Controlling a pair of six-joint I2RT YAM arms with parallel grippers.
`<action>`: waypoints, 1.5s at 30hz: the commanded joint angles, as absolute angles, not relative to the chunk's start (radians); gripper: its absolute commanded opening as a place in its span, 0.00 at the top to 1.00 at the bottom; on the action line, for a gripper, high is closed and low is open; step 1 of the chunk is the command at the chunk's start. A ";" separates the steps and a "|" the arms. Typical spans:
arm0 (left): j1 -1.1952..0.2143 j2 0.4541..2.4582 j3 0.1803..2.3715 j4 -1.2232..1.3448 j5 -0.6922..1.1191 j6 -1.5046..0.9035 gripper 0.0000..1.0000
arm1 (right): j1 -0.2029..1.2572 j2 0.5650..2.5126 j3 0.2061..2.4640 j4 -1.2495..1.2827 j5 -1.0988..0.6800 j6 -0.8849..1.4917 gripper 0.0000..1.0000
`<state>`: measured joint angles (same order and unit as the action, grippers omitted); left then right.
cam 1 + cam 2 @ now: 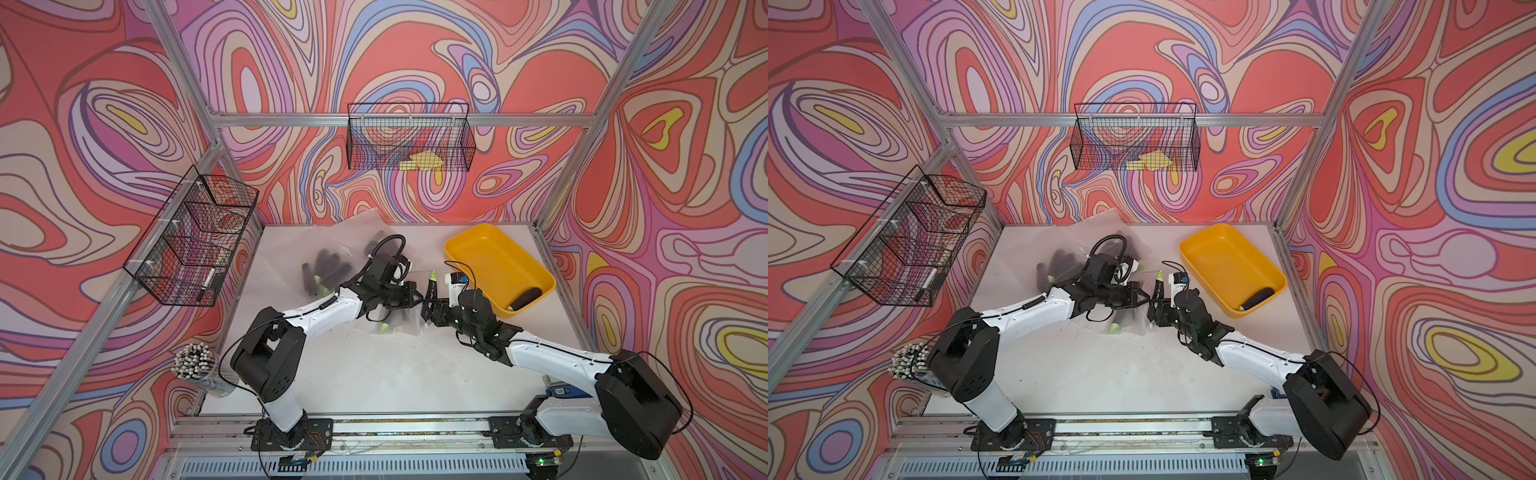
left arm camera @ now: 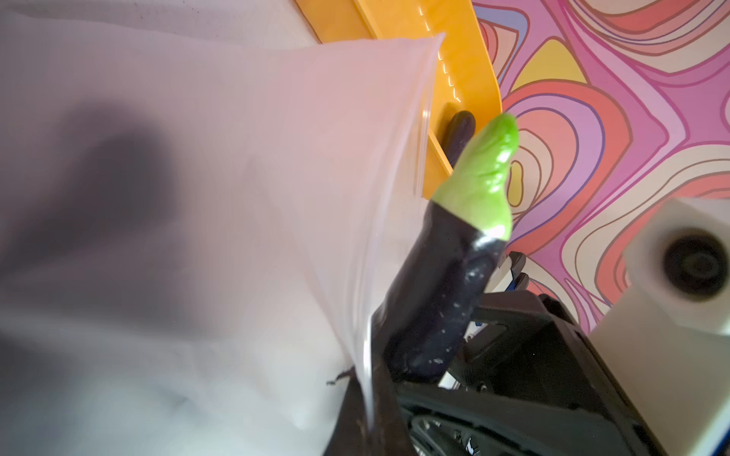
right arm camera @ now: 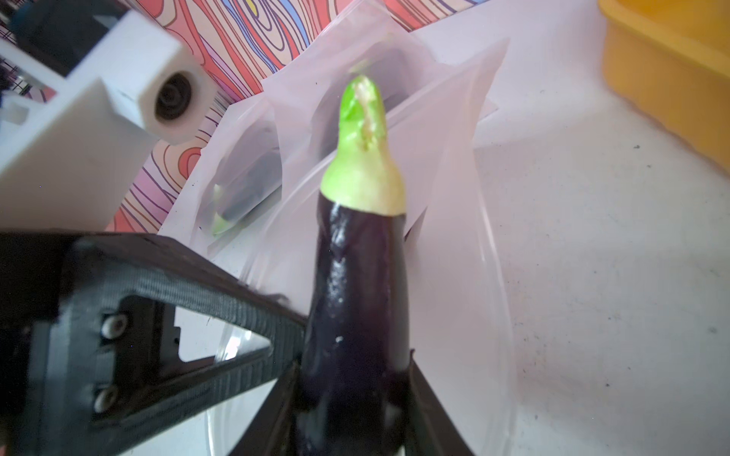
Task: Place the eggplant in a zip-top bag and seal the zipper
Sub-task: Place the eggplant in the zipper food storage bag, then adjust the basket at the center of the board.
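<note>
At mid-table, the eggplant (image 3: 355, 316) is held beside the open zip-top bag (image 2: 237, 197).
My right pincer (image 1: 429, 302) pinches the eggplant by its dark lower body, green stem pointing away from the jaws. My left pincer (image 1: 419, 298) is pressed together on the zip-top bag's rim, whose mouth gapes just beside the eggplant, not yet around it. Behind them lie filled bags (image 1: 328, 270) with dark eggplants inside; farther right, the yellow tray (image 1: 486, 249) holds a second eggplant (image 1: 527, 300).
</note>
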<state>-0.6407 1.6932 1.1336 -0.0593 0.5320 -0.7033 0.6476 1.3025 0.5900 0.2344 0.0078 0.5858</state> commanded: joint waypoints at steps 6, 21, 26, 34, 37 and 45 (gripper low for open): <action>-0.655 1.694 1.157 -0.014 0.564 -0.719 1.00 | 0.654 1.311 0.612 0.158 -0.060 0.759 0.60; -0.678 1.705 1.127 -0.025 0.544 -0.707 1.00 | 0.592 1.454 0.864 -0.068 -0.191 0.832 0.36; -0.676 1.744 1.126 -0.021 0.533 -0.706 1.00 | 0.540 1.353 0.924 -0.167 -0.205 0.771 0.30; -0.675 1.760 1.096 0.033 0.552 -0.732 1.00 | 0.258 1.273 0.969 -0.391 -0.085 0.640 0.30; -0.675 1.755 1.096 0.027 0.553 -0.727 1.00 | 0.126 1.351 0.982 -0.387 -0.061 0.551 0.32; -0.675 1.743 1.107 0.003 0.541 -0.713 1.00 | 0.051 1.524 1.042 -0.511 -0.037 0.433 0.36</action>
<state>-0.6750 1.7626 1.1034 0.0254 0.5423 -0.7151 0.0566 1.5318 1.0344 -0.4362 -0.0498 0.4988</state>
